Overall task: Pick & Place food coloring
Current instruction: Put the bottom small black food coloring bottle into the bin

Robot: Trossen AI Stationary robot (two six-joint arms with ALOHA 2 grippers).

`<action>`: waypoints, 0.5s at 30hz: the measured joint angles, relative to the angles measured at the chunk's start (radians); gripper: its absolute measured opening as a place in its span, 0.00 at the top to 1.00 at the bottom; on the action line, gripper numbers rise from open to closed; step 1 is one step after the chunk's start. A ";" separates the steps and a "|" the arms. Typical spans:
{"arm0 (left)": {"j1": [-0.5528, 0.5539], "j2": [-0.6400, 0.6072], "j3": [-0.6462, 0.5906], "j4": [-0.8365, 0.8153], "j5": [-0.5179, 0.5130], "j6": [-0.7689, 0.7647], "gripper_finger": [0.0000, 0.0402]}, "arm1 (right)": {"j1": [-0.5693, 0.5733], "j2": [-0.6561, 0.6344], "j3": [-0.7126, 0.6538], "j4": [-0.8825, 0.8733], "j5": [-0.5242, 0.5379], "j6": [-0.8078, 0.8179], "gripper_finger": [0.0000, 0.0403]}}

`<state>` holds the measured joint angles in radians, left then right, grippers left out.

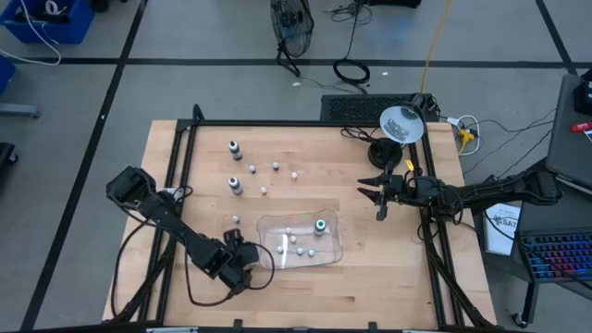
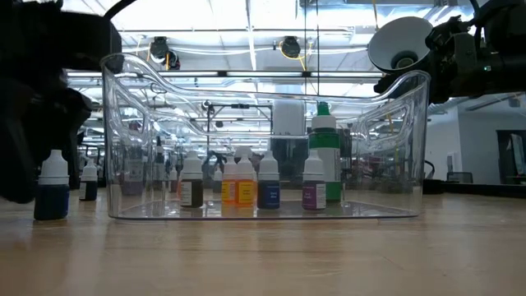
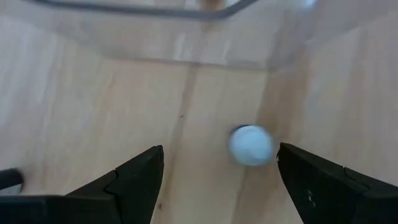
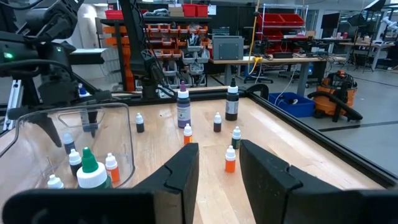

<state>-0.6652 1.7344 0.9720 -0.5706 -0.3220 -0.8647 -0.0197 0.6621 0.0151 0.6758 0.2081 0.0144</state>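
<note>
The left gripper hangs low near the front edge of the surface, just beside the left end of the clear tray. Its jaws are spread wide apart and empty, and its wrist view shows a white-capped bottle standing on the bare wood between them, which suggests it is lined up to close on that one. The tray wall stands right beside this spot, so room to swing toward it is tight; toward the front edge the way looks free.

The food coloring is split between two places. Several small bottles and one taller green-capped bottle already stand inside the tray, probably the drop-off place. More stand loose toward the back left of the surface: two taller dark ones and a scatter of tiny ones, set well apart, so jaws can likely come down around each.

The right gripper hovers over the right part of the surface, away from the tray, jaws partly closed with nothing between them, apparently waiting clear of the working arm.
</note>
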 joint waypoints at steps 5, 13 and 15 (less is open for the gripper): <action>0.015 -0.001 0.028 0.000 0.006 0.037 0.23 | 0.000 0.000 0.000 0.000 0.000 0.000 0.74; 0.031 -0.002 0.031 -0.003 0.009 0.051 0.23 | 0.000 0.000 0.000 0.000 0.000 0.000 0.74; 0.031 -0.002 0.031 -0.003 0.026 0.051 0.23 | 0.000 0.000 0.000 0.000 0.000 0.000 0.74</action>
<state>-0.6342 1.7329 1.0035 -0.5741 -0.2956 -0.8135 -0.0199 0.6623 0.0149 0.6758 0.2085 0.0147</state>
